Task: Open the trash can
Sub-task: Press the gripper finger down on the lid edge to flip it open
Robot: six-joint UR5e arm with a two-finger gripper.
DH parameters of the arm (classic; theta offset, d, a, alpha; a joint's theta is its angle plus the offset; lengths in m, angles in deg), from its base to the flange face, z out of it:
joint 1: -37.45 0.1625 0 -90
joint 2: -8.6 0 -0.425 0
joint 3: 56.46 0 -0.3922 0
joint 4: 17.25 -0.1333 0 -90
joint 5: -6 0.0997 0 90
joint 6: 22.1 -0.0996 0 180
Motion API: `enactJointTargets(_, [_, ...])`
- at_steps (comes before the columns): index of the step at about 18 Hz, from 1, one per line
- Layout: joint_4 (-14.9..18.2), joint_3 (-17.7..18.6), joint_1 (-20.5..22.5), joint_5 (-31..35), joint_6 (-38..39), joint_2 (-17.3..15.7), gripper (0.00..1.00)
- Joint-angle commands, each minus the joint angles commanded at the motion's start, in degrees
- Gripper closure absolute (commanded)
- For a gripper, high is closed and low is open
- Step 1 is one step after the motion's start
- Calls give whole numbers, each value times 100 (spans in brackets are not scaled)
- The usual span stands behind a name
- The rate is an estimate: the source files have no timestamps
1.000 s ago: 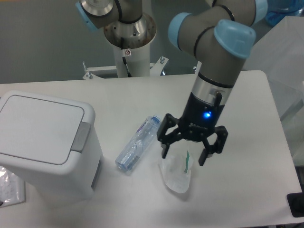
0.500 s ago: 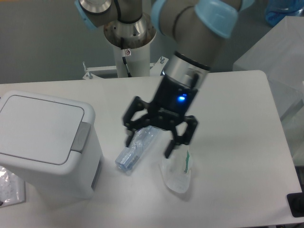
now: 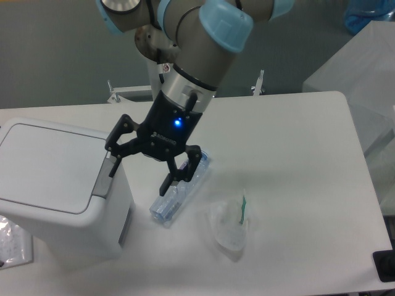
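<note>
**Inspector:** One view only, the fixed camera. Where does the bin [image 3: 58, 185] stand?

**Assistant:** At the left of the counter [image 3: 296, 154], lid [image 3: 46, 166] flat and shut. Its grey tab [image 3: 103, 179] sits on the lid's right edge, running roughly front to back, facing the arm.

**Inspector:** And the jaws?

**Assistant:** Wide, holding nothing. The gripper [image 3: 143, 169] hangs just right of the bin. Its left finger [image 3: 115, 155] sits over the upper end of the tab; whether it touches, I cannot tell. The tab lies to the left of the jaws and a little below.

**Inspector:** So the coming move?

**Assistant:** In my judgement, a short shift left and a press down on the tab.

**Inspector:** Anything else near?

**Assistant:** A clear bottle [image 3: 179, 194] lies beneath the right finger, long axis slanting; a clear cup [image 3: 229, 225] rests further right.

**Inspector:** Any writing?

**Assistant:** None legible. The bottle's label is too blurred to read.
</note>
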Motion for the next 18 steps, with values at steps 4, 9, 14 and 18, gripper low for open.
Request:
enactJointTargets(4, [-97, 140, -35, 9, 0, 35, 0])
enactJointTargets(9, [-150, 167, -35, 17, 0, 105, 0])
enactJointTargets(14, [-141, 202, -44, 26, 9, 193, 0])
enactJointTargets(18, [-141, 272, -44, 26, 9, 193, 0])
